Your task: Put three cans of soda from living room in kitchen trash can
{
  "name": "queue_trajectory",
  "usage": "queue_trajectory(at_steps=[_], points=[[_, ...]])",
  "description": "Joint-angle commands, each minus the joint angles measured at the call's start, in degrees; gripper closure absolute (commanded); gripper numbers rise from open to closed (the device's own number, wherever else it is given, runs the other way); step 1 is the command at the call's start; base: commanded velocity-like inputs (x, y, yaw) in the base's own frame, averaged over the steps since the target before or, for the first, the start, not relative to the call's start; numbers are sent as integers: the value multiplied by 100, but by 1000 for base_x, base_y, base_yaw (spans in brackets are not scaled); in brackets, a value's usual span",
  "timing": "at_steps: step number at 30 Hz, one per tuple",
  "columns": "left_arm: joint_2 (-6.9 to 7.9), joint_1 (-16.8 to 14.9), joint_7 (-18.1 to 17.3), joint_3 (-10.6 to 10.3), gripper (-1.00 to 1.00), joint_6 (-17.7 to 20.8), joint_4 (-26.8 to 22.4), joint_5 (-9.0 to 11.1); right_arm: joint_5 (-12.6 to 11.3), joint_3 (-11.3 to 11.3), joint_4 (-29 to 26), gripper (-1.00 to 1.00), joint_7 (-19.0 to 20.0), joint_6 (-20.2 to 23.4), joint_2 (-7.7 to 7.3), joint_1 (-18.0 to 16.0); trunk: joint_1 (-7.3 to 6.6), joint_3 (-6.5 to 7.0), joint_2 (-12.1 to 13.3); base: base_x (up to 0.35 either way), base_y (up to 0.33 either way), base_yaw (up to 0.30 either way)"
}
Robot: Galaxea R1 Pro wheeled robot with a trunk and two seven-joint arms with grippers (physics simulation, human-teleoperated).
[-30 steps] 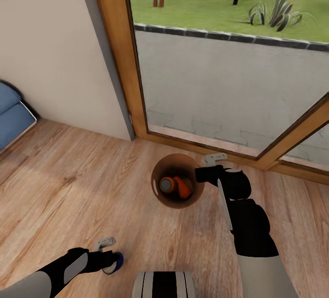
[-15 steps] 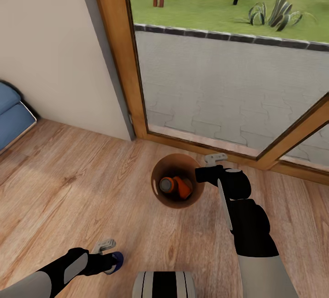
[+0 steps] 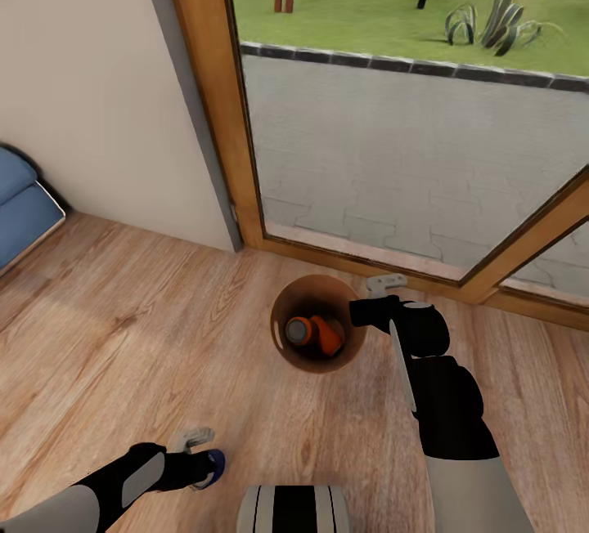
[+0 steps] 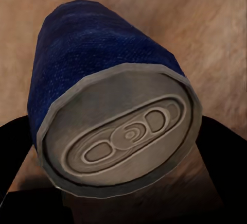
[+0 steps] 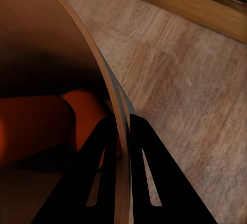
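Observation:
The tash can (image 3: 276, 335), dark outside and wood-coloured inside, stands on the plank floor in front of the glass door. Two orange soda cans (image 3: 327, 338) lie inside it, one showing its silvery top. My right gripper (image 3: 365, 311) is shut on the bin's right rim; in the right wrist view the rim (image 5: 114, 100) passes between the two fingers (image 5: 98, 157), with an orange can (image 5: 36, 126) inside. My left gripper (image 3: 199, 461) hangs low at the near left, shut on a dark blue soda can (image 3: 214, 464). That blue can (image 4: 98, 69) shows close up, silvery top toward the camera.
A wood-framed glass door (image 3: 204, 91) with garden beyond it rises just behind the bin. A pale wall (image 3: 82, 91) is at the left and a blue sofa corner (image 3: 20, 206) at the far left. Open plank floor (image 3: 147, 329) lies between my arms.
My left arm has drifted slightly to the right with the blue can. The right arm, the bin and the orange cans have not moved.

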Motion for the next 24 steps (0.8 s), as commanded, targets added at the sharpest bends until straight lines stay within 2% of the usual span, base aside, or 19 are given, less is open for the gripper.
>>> queue_trajectory(at_steps=[1,3,5,7,8,9,10,11,13,14,16,19,22,24], points=[[-51,0,-20,-10,100,-63,-42,-33,-101,0,-2,100,24,8,1,-4,-1,0,0,0,0,0],[-1,0,-116,-30,100,-150,-450,-51,-102,0,-2,100,24,8,1,-2,-1,0,0,0,0,0],[194,0,-168,-44,100,-155,-949,-48,-101,0,-2,100,24,8,1,-1,-1,0,0,0,0,0],[544,49,-187,-53,100,-133,-1689,-46,-102,0,-2,100,24,8,1,-3,-1,0,0,0,0,0],[784,150,-189,-56,100,-118,-2232,-47,-101,0,-2,100,24,8,1,-3,-1,0,0,0,0,0],[1134,318,-170,-59,100,-96,-3094,-37,-102,0,-2,100,24,8,1,-1,-1,0,0,0,0,0],[1317,389,-156,-63,100,-89,-3533,-24,-103,0,-2,100,24,8,1,-3,-1,0,0,0,0,0],[1580,456,-139,-116,100,-83,-4098,0,-102,0,-2,100,24,8,1,-3,-1,0,0,0,0,0],[1976,509,-48,-417,100,-91,-4828,50,-102,1,-2,100,24,8,1,-3,-1,0,0,0,0,0],[2154,520,96,-557,100,-116,-5162,144,-101,0,-2,100,24,8,1,-4,-1,0,0,0,0,0],[2268,523,226,-605,100,-131,-5378,244,-100,0,-2,100,24,8,1,-3,-1,0,0,0,0,0],[2596,527,398,-654,100,-157,-5970,406,-102,0,-2,100,24,8,1,-3,-1,0,0,0,0,0],[2856,527,437,-662,100,-164,-6429,440,-100,0,-2,100,24,8,1,-2,-1,0,0,0,0,0],[2914,527,443,-663,100,-167,-6496,446,-101,0,-2,100,24,8,1,-3,-1,0,0,0,0,0]])
